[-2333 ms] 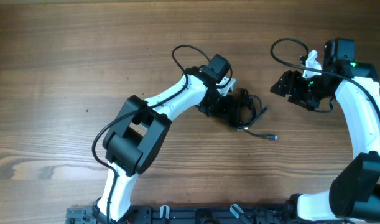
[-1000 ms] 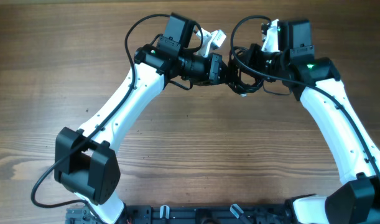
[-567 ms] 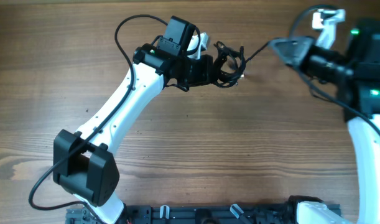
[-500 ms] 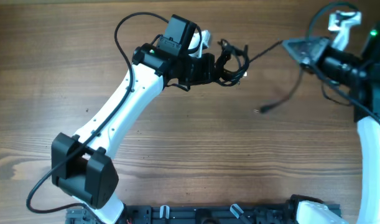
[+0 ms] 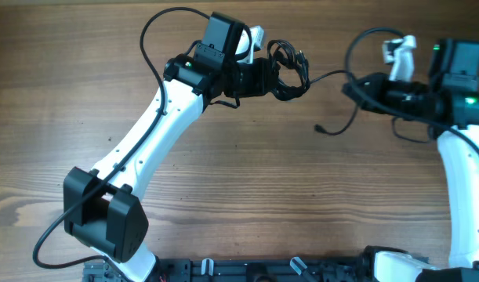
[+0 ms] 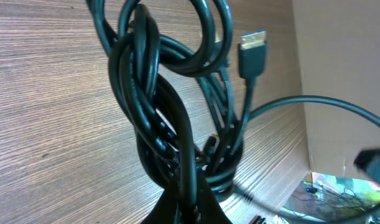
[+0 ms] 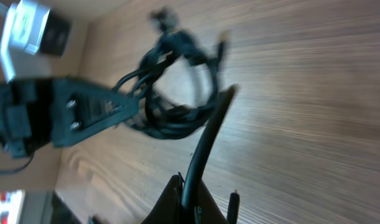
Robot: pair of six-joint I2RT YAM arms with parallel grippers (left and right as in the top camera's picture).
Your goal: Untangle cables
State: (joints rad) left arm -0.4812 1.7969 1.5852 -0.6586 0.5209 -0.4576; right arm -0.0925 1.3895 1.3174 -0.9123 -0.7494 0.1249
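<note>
Cables [image 5: 290, 66]: one knotted bundle, between two grippers, near far edge of wooden table [image 5: 247, 196]; cord count unclear.
Left gripper [image 5: 270, 77]: jaws clamped on bundle.
Right gripper [image 5: 353, 86]: jaws clamped on one trailing strand.

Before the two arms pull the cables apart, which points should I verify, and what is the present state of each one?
1. Left pincer grips the cable bundle: ok, it is clamped between the fingers.
2. Right pincer grips only one strand: ok.
3. That strand leaves the bundle without crossing loops: not ok, it runs into the tangle.
4. Loose end lies away from both arms: ok.
5. Silver plug is free of the loops: cannot tell.
6. Bundle is lifted off the table: cannot tell.
</note>
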